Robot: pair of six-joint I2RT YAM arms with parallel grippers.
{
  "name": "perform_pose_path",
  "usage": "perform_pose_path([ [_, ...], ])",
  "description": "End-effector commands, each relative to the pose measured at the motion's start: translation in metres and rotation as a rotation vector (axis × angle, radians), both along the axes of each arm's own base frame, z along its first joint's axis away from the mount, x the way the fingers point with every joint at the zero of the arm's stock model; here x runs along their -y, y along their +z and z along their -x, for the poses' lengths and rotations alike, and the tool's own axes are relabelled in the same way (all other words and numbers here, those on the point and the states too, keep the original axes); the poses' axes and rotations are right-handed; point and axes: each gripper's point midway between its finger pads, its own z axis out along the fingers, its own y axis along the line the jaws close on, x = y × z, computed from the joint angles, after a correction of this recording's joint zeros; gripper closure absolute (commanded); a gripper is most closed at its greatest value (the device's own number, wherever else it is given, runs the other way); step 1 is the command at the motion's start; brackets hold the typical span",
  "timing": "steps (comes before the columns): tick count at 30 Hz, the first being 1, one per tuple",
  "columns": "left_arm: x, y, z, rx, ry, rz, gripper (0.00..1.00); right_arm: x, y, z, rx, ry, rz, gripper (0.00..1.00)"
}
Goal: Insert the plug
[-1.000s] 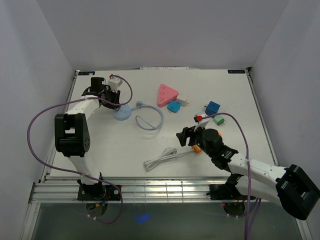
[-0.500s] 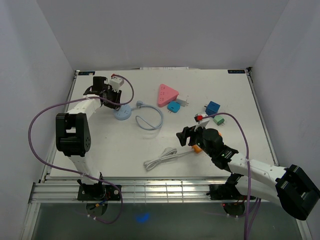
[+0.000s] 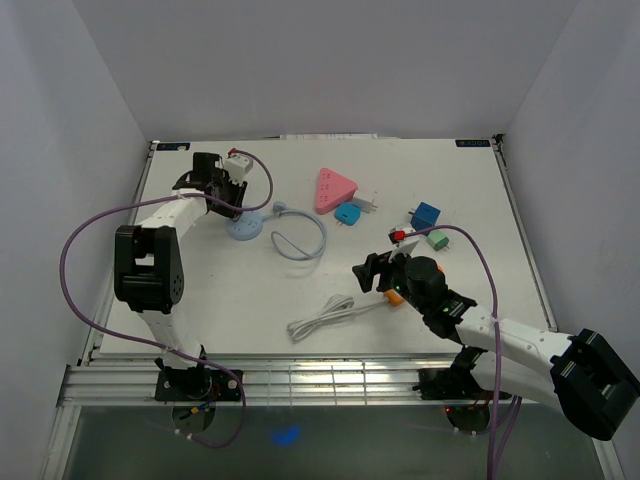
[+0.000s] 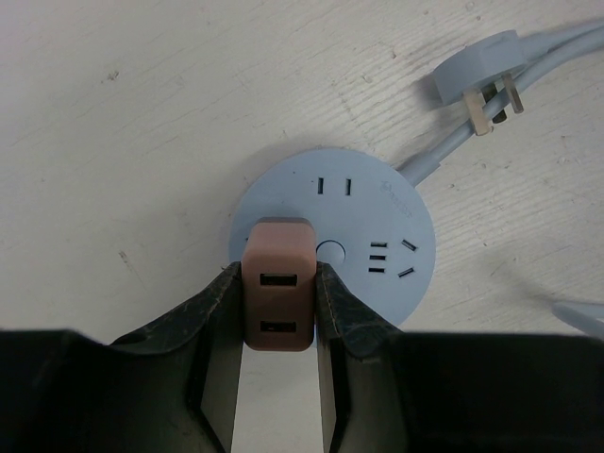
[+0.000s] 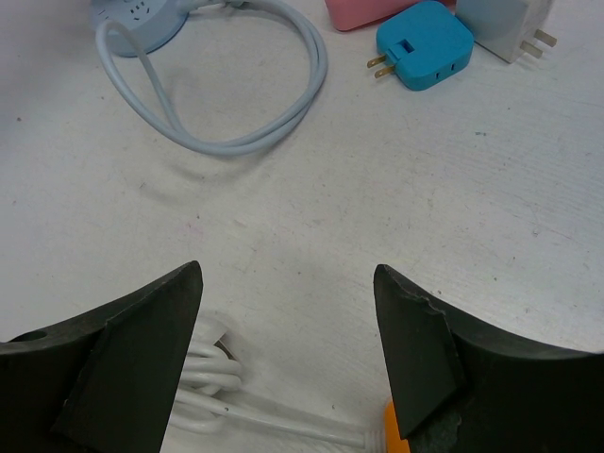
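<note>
Left gripper (image 4: pixel 276 269) has stayed over the socket since the earlier frame.
Its jaws clamp the brown plug (image 4: pixel 276 302) by the sides. The plug sits over the socket's edge; whether it is seated cannot be told. Right gripper (image 5: pixel 288 311) hovers above the table (image 5: pixel 491 217) beside a white cable (image 5: pixel 212 373), jaws wide, holding nothing.

Bright, even overhead light on my counter (image 3: pixel 250 300); shadows are soft and faint. Wrist views are sharp; my left tool (image 4: pixel 278 283) is dark and slightly blurred.
</note>
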Motion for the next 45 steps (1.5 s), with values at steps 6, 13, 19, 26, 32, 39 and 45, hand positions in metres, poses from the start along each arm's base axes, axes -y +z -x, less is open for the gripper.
perform_pose_path([
  [6, 0.0, -0.054, 0.05, -0.24, -0.016, 0.096, 1.0, 0.001, 0.003, -0.003, 0.009, -0.006, -0.017, 0.21],
  [13, 0.002, -0.064, 0.054, -0.284, -0.02, 0.104, 1.0, 0.001, 0.002, -0.003, 0.004, -0.004, -0.019, 0.21],
  [19, -0.005, -0.069, 0.055, -0.307, 0.006, 0.07, 1.0, 0.001, 0.003, -0.003, 0.003, -0.003, -0.022, 0.21],
  [26, 0.006, -0.076, 0.061, -0.31, -0.05, 0.124, 1.0, 0.002, 0.003, -0.003, 0.003, -0.007, -0.024, 0.21],
  [32, 0.005, -0.075, 0.06, -0.295, -0.053, 0.124, 1.0, 0.001, 0.002, -0.003, -0.002, -0.002, -0.026, 0.21],
  [39, 0.006, -0.071, 0.068, -0.291, -0.051, 0.127, 1.0, 0.001, 0.0, -0.003, -0.009, 0.0, -0.024, 0.21],
  [45, 0.014, -0.07, 0.087, -0.285, -0.08, 0.114, 1.0, 0.001, -0.001, -0.004, -0.011, -0.002, -0.024, 0.21],
])
